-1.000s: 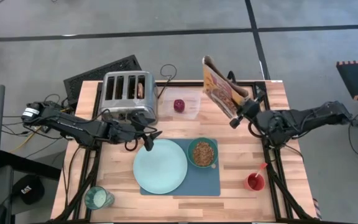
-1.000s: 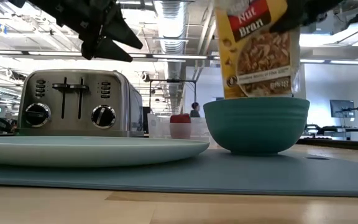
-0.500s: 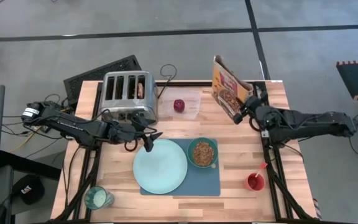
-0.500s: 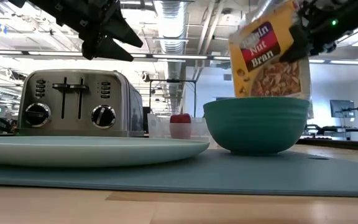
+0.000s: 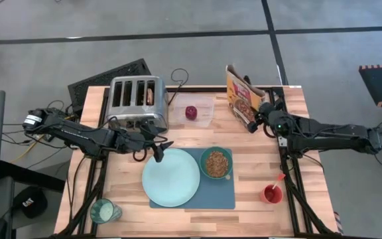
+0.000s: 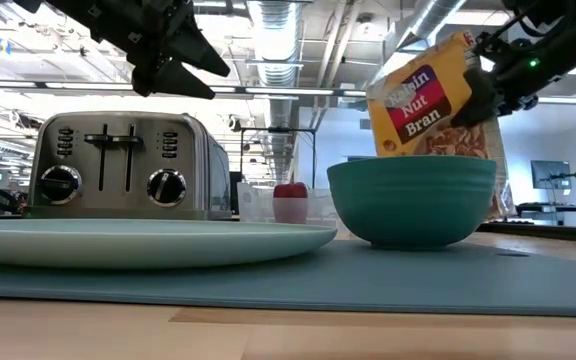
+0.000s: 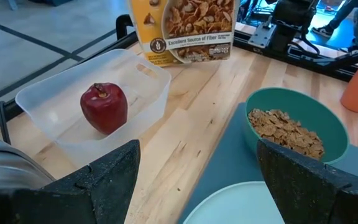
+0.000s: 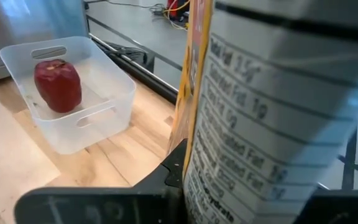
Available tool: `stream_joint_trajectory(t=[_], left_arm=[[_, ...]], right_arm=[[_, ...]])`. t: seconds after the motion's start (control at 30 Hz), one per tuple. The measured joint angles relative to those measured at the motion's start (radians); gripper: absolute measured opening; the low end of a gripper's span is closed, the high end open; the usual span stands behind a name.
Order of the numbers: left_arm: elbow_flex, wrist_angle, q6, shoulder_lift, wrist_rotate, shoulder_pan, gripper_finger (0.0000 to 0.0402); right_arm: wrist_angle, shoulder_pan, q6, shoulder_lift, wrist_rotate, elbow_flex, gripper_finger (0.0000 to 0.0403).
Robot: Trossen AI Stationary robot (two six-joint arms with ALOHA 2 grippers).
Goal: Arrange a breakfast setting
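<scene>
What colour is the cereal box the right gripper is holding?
The cereal box is yellow with a dark red label panel, clearest in the low view, held by the right gripper.

far edge of the worktop is crowded: chrome toaster at the far left, clear tray with the red fruit beside it, then the cereal box gripped by the right claw. left claw, fingers apart, hangs over the plate rim near the toaster. mat, plate and bowl fill the centre. bare wood lies between tray and bowl and along the right side, save the red cup. a glass blocks the near left corner.
</scene>
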Motion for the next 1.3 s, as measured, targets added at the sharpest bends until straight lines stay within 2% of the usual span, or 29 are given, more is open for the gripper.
stream_joint_trajectory(t=[0.27, 0.6, 0.7, 1.3], left_arm=[[0.0, 0.0, 0.001, 0.0, 0.0, 0.0, 0.0307], [0.0, 0.015, 0.007, 0.0, -0.001, 0.0, 0.0306], [0.0, 0.033, 0.02, 0.0, -0.002, 0.0, 0.0306], [0.0, 0.03, 0.021, 0.0, -0.002, 0.0, 0.0306]], right_arm=[[-0.035, 0.001, 0.033, 0.0, -0.009, 0.001, 0.0105], [-0.09, 0.002, 0.046, 0.0, -0.011, 0.001, 0.022], [-0.09, 0.002, 0.044, 0.0, -0.009, 0.001, 0.0243], [-0.109, 0.002, -0.001, 0.0, -0.004, 0.03, 0.0249]])
